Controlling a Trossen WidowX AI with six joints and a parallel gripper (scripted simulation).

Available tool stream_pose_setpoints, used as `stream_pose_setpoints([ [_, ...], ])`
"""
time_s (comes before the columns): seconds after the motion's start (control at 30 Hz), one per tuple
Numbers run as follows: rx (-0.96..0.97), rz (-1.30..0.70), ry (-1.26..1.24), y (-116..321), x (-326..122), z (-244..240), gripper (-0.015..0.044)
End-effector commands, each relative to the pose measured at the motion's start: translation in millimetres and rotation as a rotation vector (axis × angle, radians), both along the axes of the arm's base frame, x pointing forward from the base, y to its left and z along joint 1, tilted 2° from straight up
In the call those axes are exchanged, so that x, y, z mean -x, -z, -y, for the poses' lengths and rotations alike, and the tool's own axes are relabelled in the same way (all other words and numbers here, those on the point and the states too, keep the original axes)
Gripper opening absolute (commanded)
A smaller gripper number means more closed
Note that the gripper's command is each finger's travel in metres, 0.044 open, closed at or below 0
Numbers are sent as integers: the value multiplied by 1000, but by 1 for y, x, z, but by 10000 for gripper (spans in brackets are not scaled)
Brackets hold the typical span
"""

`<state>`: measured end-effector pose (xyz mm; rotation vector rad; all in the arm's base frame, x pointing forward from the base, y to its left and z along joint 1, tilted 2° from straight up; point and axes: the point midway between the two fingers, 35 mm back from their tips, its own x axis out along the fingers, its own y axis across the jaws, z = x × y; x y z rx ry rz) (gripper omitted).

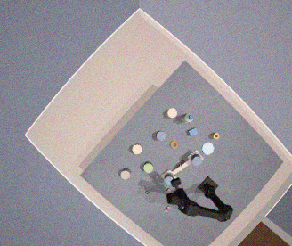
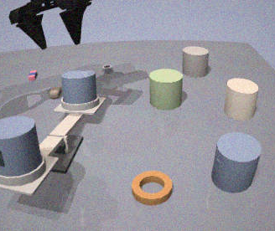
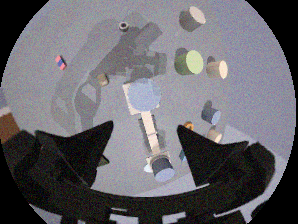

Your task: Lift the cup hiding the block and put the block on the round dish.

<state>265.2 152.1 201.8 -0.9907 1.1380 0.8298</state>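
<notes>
1. Jaws (image 1: 175, 182) (image 2: 60, 46) spread, empty, above the balance (image 1: 181, 167) (image 2: 67, 125) (image 3: 149, 126); neither cup lifted.
2. Block unseen, presumably beneath the far cup (image 1: 197, 159) (image 2: 14, 146) (image 3: 163, 170) or near cup (image 1: 168, 179) (image 2: 79, 87) (image 3: 144, 95); uncovering, placing on the dish (image 1: 207, 148), release, withdrawal outstanding.

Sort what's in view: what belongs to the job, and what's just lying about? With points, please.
Job:
- balance (image 1: 182, 167) (image 2: 67, 125) (image 3: 149, 129)
- balance cup under the hand (image 1: 168, 179) (image 2: 79, 89) (image 3: 145, 125)
- other balance cup (image 1: 196, 159) (image 2: 14, 148) (image 3: 163, 169)
- pale round dish (image 1: 207, 148) (image 3: 147, 169)

Lying about:
- green cylinder (image 1: 148, 168) (image 2: 166, 89) (image 3: 189, 62)
- loose blue cylinder (image 1: 160, 135) (image 2: 236, 162) (image 3: 211, 115)
- grey cylinder (image 1: 125, 174) (image 2: 195, 62) (image 3: 192, 19)
- orange ring (image 1: 171, 144) (image 2: 152, 198) (image 3: 188, 125)
- red-and-blue piece (image 1: 167, 209) (image 2: 33, 75) (image 3: 60, 62)
</notes>
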Motion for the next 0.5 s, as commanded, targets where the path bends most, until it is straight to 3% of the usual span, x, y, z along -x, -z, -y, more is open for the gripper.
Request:
stream_pose_setpoints([
  [0.0,22,-69,-131,13,-12,-10,440],
  [0.23,37,-162,-311,35,-27,-23,440],
  [0.47,37,-164,-316,36,-27,-23,440],
])
